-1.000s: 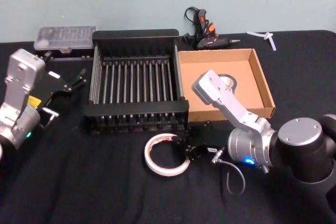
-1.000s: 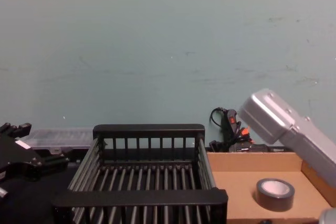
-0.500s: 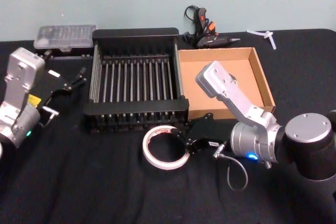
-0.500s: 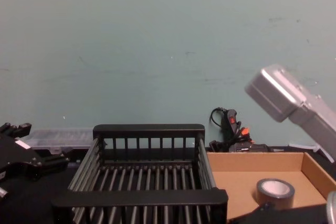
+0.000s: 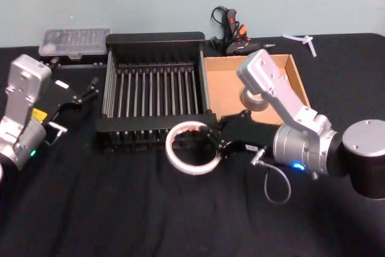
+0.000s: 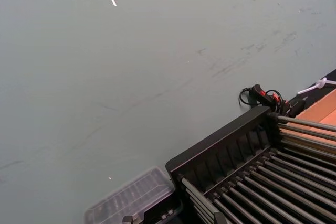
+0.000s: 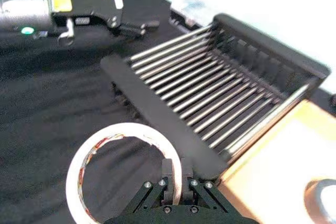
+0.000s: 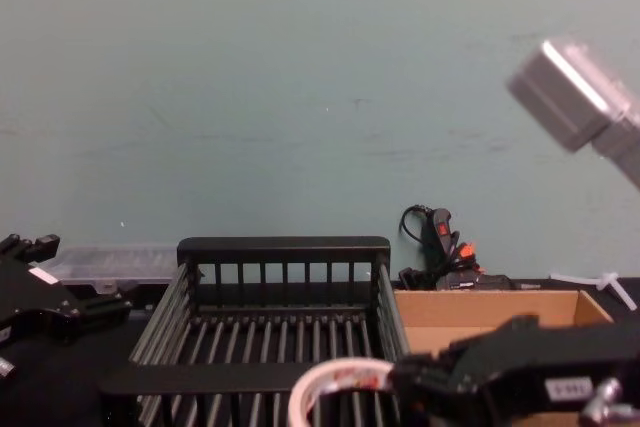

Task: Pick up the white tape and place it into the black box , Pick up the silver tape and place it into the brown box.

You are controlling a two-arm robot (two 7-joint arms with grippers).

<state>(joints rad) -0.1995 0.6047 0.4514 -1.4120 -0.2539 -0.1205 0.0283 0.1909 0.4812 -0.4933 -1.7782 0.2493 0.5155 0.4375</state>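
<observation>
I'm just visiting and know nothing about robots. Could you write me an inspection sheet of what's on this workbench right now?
Surface: black cloth-covered table.
Job's things: white tape held off the table at the near rim of the black box; silver tape inside the brown box.
Clutter: clear plastic case, glue gun, white plastic piece along the far edge.
Grippers: right gripper shut on the white tape; left gripper open, parked left of the black box.
Cables: grey loop beneath the right wrist.
Surroundings: plain teal wall.
</observation>
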